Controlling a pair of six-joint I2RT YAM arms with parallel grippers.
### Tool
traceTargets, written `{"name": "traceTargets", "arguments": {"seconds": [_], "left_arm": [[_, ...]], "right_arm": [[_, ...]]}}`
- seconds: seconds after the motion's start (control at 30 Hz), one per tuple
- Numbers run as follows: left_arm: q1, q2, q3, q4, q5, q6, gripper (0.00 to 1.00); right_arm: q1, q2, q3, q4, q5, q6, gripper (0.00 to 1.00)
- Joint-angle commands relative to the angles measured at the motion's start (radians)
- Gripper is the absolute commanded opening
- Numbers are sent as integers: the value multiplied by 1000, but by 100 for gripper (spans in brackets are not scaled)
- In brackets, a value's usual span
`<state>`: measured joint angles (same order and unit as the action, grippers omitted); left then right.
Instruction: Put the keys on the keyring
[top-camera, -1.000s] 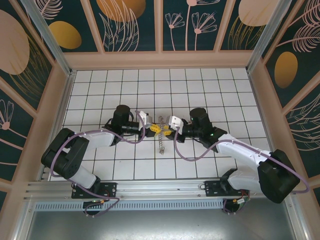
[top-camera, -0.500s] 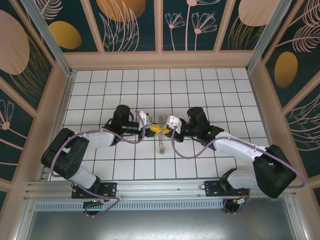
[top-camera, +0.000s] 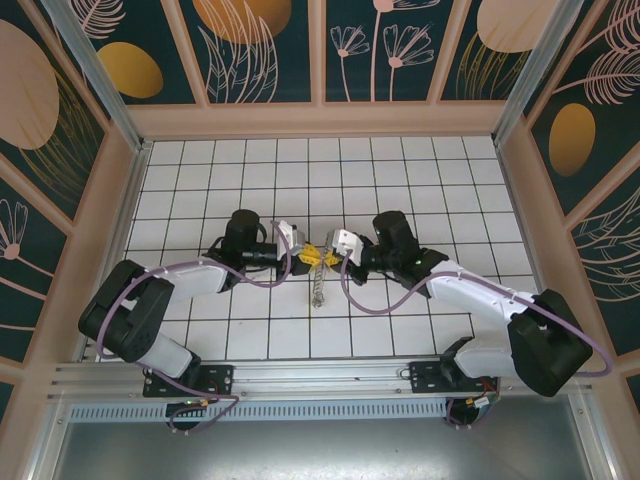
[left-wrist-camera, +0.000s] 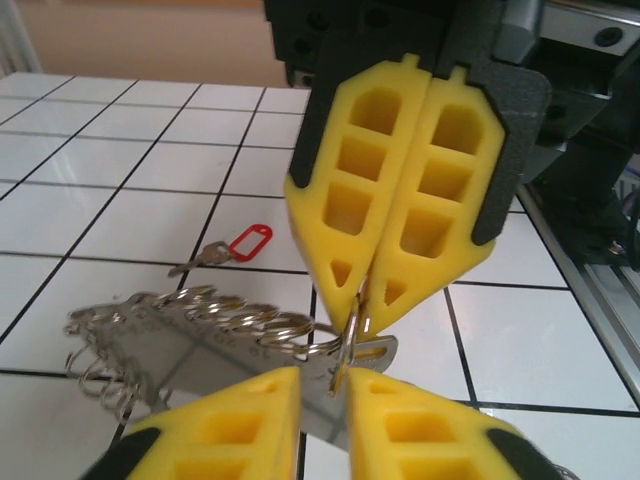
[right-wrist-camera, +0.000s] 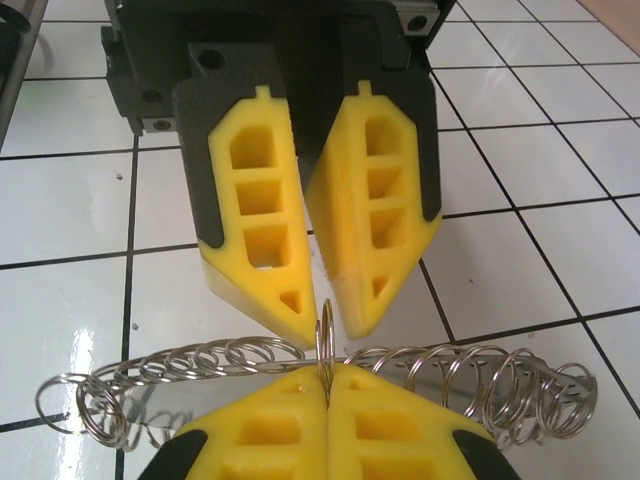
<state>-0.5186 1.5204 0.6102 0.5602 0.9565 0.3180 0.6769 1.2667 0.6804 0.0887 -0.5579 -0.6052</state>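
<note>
Right pincer: our right gripper (right-wrist-camera: 326, 376) has its fingers pressed together on one small ring (right-wrist-camera: 325, 330) of the keyring (right-wrist-camera: 480, 375)
Left pincer: our left gripper (left-wrist-camera: 325, 388) faces it tip to tip, fingers narrowly parted either side of that ring
Keyring axis: runs crosswise under both sets of fingertips
Red-tagged key (left-wrist-camera: 235, 247): on the tile (left-wrist-camera: 120, 215) beyond the keyring, ahead and left of the left gripper, apart from the rings
Our judgement: the left arm looks freer to fetch it
</note>
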Motion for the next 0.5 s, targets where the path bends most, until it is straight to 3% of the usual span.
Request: {"name": "traceTargets", "arguments": {"seconds": [0.0, 0.23, 0.33, 0.47], "left_arm": [[-6, -55, 24, -76, -62, 37, 22], [-7, -139, 7, -137, -110, 54, 25], [-12, -162, 6, -143, -118, 70, 31], [-40, -153, 66, -275, -146, 141, 32]], "right_arm": [[10, -4, 53, -42, 13, -33, 0], [10, -5, 57, -53, 26, -52, 0], [11, -4, 57, -46, 26, -56, 0], [11, 1, 55, -39, 26, -57, 0]]}}
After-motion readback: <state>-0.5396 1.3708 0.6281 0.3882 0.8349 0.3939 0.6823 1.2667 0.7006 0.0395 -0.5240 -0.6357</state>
